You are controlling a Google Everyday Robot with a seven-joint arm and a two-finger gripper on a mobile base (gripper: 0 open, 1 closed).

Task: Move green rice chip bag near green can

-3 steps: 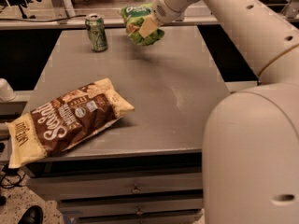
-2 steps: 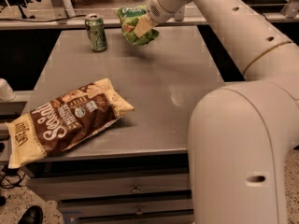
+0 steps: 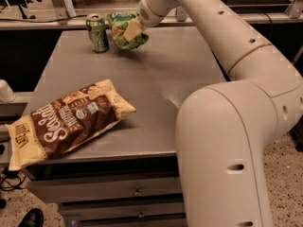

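Green rice chip bag (image 3: 124,40): clamped in the gripper (image 3: 132,30), one pale finger laid across its front, crumpled foil bulging above and below the grasp. The gripper is closed on the bag. It cannot be told whether the bag's lower edge touches the table (image 3: 180,70) or hangs just clear of it.

Green can (image 3: 98,33): upright, just beside the gripper on the side away from the arm (image 3: 213,22), a narrow gap left between can and bag. The two are seen apart, not touching.

Step in hand, as judged: the carry is nearly done; set-down and release are left.

Notes for doing it well:
- The bag is best lowered straight down from where it is held, without further drift toward the can, since a light can is easily tipped by a nudge from puffed foil.
- The grasp should be opened only once the bag's weight is taken by the table.
- The gripper is best drawn back along the arm's side, away from the can.

Brown-and-cream bag (image 3: 66,119): well apart from the gripper, at the near table edge, partly overhanging; not involved.
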